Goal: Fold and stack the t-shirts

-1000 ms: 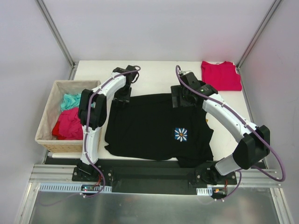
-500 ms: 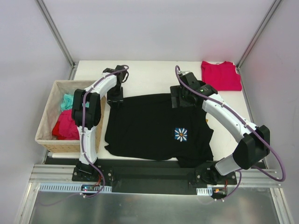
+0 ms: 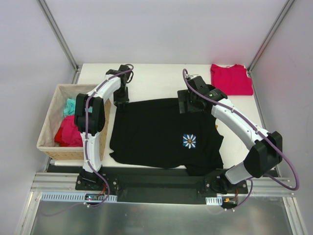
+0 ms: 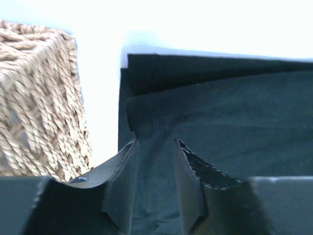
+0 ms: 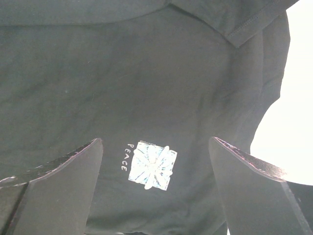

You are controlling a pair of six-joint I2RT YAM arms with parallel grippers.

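Black t-shirt (image 3: 161,134): spread flat, print side up, in the middle of the table (image 3: 156,81), collar toward the right, no fold in it yet.

Top view. The red t-shirt (image 3: 231,79) sits in the far right corner as a compact rectangle. I judge it already folded, so it would be the base of the stack. The left gripper (image 3: 121,102) is down at the black shirt's far left corner, by the hem and just beside the basket (image 3: 49,120). The right gripper (image 3: 188,104) is over the far edge near a sleeve. A red garment (image 3: 71,129) and a teal garment (image 3: 74,104) lie crumpled in the basket. I cannot say whether they are shirts.

Left wrist view. The left gripper (image 4: 155,144) has its fingers close together with a narrow gap, and black t-shirt (image 4: 234,112) cloth runs into that gap. I cannot tell whether the cloth is actually pinched or just lies between them. The basket (image 4: 39,98) weave fills the left of the frame.

Right wrist view. The right gripper (image 5: 155,142) is spread wide and holds nothing. It hangs above the black t-shirt (image 5: 98,73), with the emblem (image 5: 151,165) between its fingers.

Progress, my estimate: one shirt done, and the black one is at the first grasp. Its folds and its transfer onto the red shirt are all still to do.
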